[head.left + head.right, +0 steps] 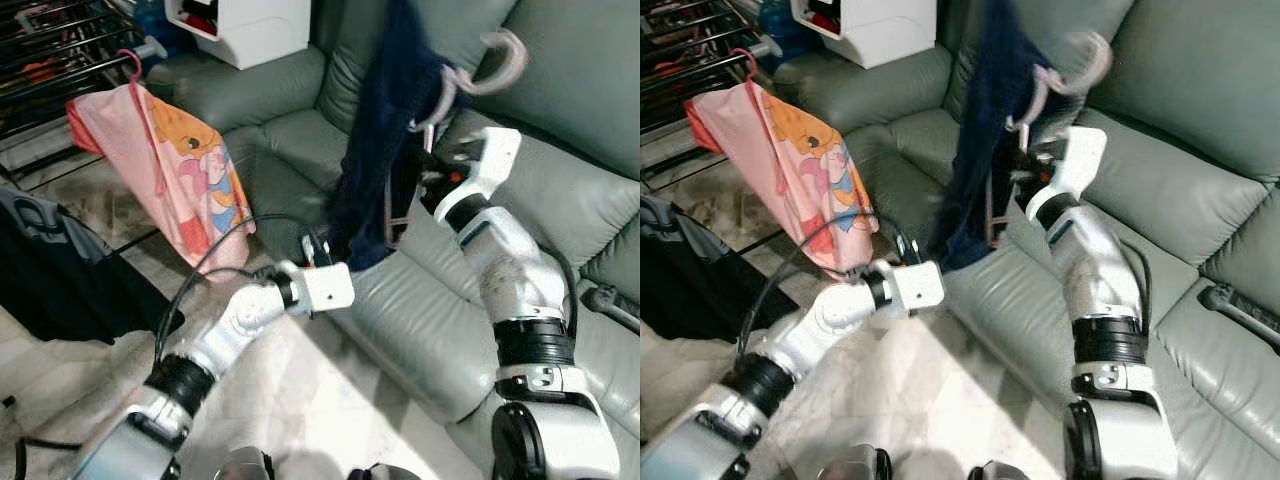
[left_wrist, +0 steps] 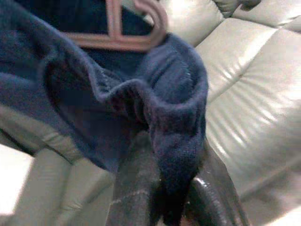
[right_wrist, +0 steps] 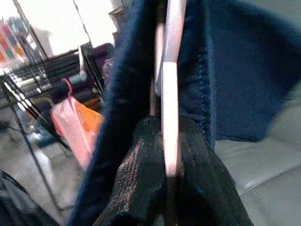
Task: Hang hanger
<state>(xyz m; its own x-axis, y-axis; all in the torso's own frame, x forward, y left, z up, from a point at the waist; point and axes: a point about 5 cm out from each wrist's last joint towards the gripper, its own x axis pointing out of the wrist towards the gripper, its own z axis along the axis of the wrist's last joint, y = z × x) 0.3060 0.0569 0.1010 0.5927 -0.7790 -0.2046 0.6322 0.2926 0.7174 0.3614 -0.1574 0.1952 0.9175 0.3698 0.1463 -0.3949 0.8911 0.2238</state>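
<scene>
A dark navy garment (image 1: 385, 130) hangs on a pale pink hanger (image 1: 480, 75) whose hook curls up in front of the sofa back. My right gripper (image 3: 170, 176) is raised above the sofa seat and shut on the hanger's pink bar (image 3: 170, 89). Lower down, my left gripper (image 2: 176, 188) is shut on the garment's bottom hem (image 2: 178, 122), in front of the seat edge. A pink cartoon shirt (image 1: 175, 165) hangs from a pink hook (image 1: 130, 62) on the dark drying rack (image 1: 55, 45) at the far left.
A grey-green leather sofa (image 1: 560, 180) spans the right and back. A black garment (image 1: 60, 270) hangs at the left edge. A white box (image 1: 255, 25) stands behind the sofa arm. A black remote (image 1: 1240, 305) lies on the right cushion. Pale tiled floor (image 1: 320, 400) lies below.
</scene>
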